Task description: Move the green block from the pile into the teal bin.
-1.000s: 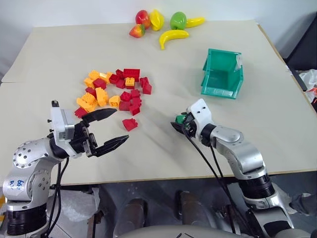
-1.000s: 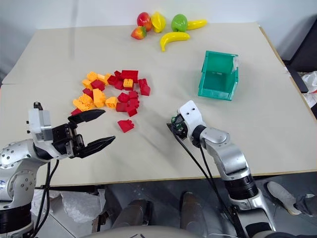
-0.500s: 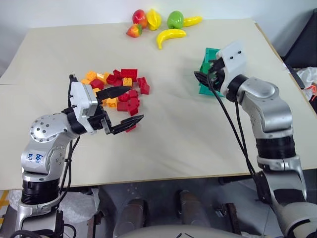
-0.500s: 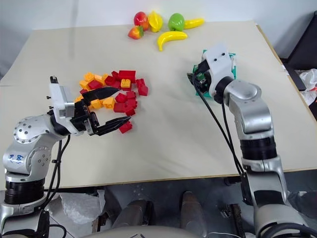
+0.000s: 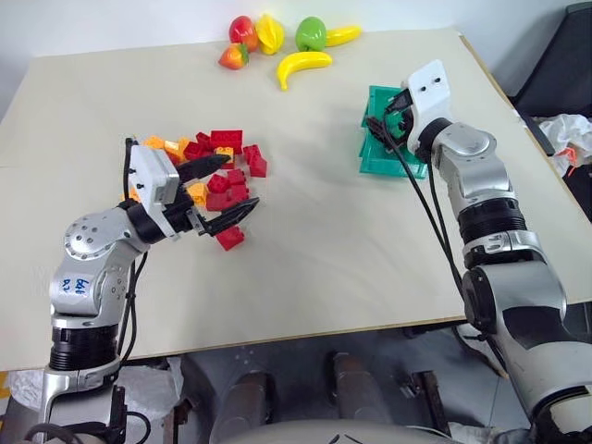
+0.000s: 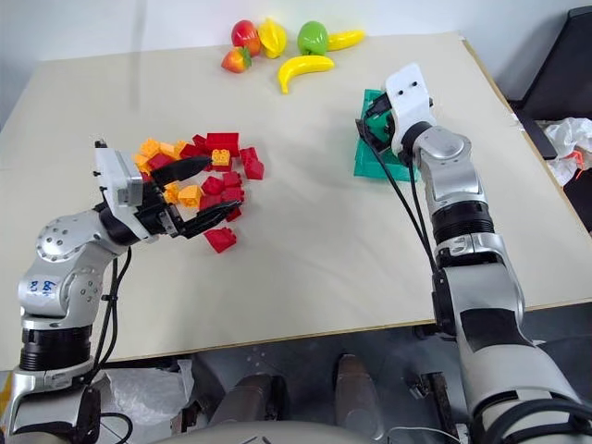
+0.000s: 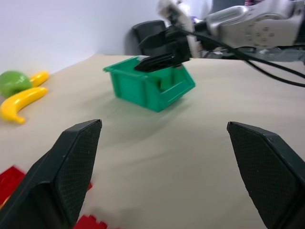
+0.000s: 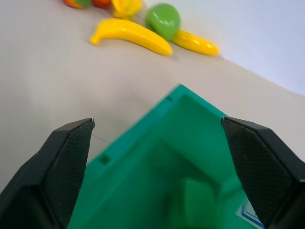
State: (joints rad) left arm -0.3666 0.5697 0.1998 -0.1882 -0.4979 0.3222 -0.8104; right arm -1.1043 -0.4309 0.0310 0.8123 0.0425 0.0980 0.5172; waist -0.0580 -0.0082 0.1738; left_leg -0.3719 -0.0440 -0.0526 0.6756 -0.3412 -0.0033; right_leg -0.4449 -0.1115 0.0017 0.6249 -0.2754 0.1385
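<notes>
We are releasing the small dark green plastic brick (image 8: 198, 202) into the boxy teal plastic bin (image 5: 377, 157) (both grippers' jaws apart); next, withdrawing the right gripper (image 8: 157, 167).

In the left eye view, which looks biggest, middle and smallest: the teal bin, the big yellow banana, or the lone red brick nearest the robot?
Largest to smallest as they look:
1. The teal bin, though the right gripper covers part of it.
2. The big yellow banana.
3. The lone red brick.
The brick lies nearer the camera and looks smallest anyway.
</notes>
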